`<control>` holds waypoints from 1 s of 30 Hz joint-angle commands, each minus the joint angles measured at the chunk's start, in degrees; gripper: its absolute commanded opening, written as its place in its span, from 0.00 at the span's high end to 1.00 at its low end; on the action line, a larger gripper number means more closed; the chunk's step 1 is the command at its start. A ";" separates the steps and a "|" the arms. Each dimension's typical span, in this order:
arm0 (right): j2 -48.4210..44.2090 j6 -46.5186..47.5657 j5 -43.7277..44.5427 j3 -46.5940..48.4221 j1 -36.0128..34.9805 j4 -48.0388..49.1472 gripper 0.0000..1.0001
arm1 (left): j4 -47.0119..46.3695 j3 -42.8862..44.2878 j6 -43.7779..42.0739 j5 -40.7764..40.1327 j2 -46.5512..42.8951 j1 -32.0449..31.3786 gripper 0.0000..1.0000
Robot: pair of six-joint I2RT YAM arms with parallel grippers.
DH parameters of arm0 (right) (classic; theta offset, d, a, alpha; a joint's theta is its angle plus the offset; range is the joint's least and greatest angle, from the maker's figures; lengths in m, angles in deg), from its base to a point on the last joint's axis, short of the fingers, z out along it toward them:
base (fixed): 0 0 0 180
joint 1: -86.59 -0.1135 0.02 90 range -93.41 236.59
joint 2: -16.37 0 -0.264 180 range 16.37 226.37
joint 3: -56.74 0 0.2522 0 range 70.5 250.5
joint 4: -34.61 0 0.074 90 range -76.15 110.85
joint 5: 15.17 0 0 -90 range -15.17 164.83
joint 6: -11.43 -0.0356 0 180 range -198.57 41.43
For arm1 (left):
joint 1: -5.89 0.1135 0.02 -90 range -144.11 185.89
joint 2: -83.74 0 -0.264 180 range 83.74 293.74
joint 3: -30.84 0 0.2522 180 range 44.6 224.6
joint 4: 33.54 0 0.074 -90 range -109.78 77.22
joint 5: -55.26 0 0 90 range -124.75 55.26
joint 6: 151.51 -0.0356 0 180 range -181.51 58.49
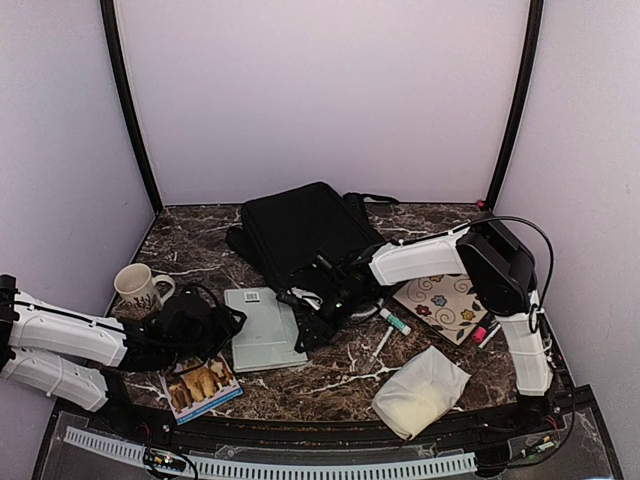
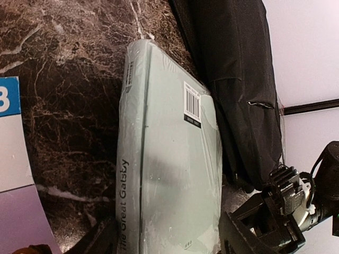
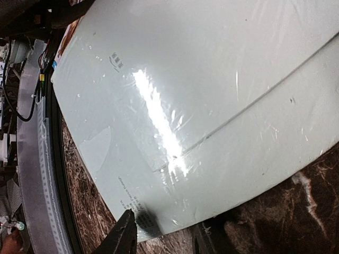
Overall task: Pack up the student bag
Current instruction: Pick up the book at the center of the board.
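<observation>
The student bag is a black backpack lying flat at the back centre, seen again in the left wrist view. In front of it lies a pale green book wrapped in clear film. My left gripper is open and straddles the book's near end, one finger by the spine and one by the far edge. My right gripper hangs partly open at the book's right edge. In the right wrist view one of its fingers is over the cover and the other over the table.
A patterned mug stands at the left. A dog picture book lies near the front edge. To the right are a floral notebook, a white pouch, a glue stick, a pen and a pink marker.
</observation>
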 commanded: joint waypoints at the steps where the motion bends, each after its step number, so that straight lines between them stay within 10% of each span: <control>1: 6.26 1.31 5.05 -1.44 -2.22 -0.83 0.63 | -9.21 4.14 0.44 7.78 -2.05 -1.78 0.33; 9: 5.83 2.80 0.57 1.88 -1.99 -2.81 0.62 | -11.99 1.19 5.42 14.52 -0.07 -1.98 0.44; 30: 9.18 1.13 -0.69 6.47 -7.28 -5.91 0.63 | 27.30 -1.64 17.21 7.68 -18.19 -5.77 0.41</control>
